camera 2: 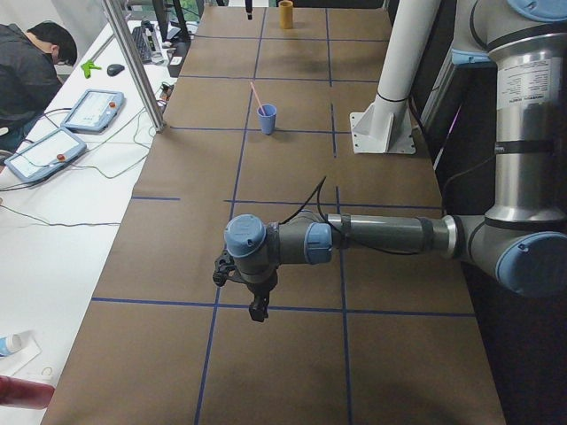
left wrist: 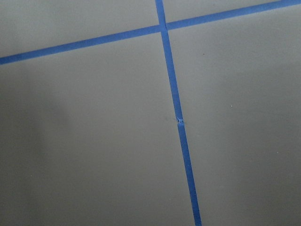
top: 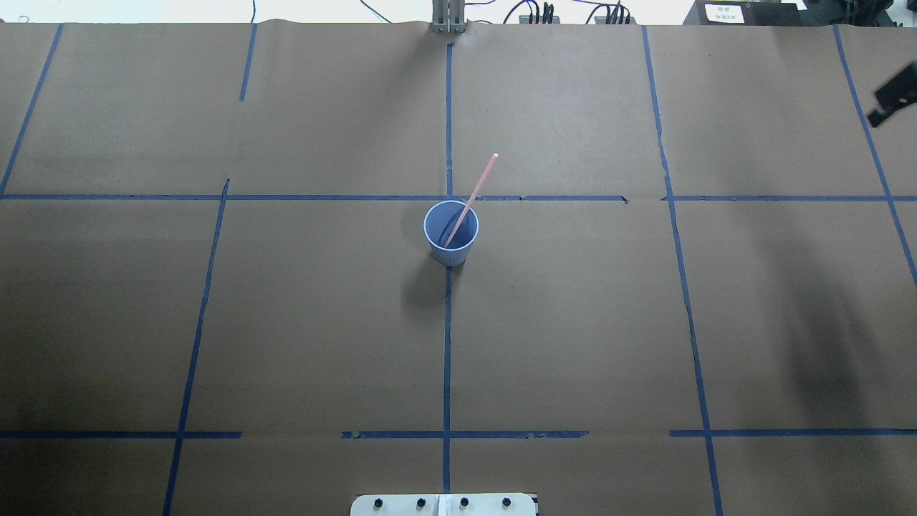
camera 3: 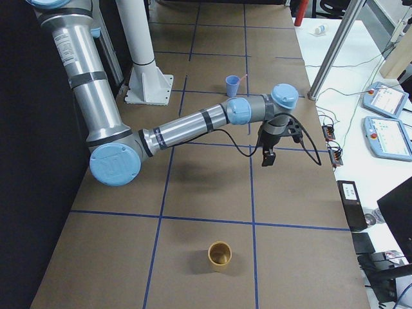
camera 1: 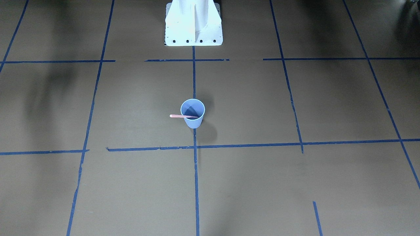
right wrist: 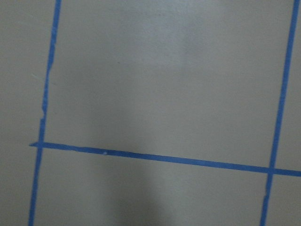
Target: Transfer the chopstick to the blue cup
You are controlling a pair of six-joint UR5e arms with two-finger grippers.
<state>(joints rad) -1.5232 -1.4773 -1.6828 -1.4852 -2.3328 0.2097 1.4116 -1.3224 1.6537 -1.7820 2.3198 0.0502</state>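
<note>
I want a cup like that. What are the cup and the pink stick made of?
The cup looks like thin plastic, maybe paper: matte light blue with faint ribs on its side. The stick could be plastic or painted wood, I cannot tell which: thin, smooth, evenly pink.

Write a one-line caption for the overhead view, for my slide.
A pink chopstick leans in an upright blue cup on the brown table, among blue tape lines.

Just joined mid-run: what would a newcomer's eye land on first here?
The blue cup stands upright at the table's centre with the chopstick leaning inside it, upper end jutting past the rim. The left gripper and right gripper hang over the table's ends, apart from it. A mustard cup sits near the right end.
</note>
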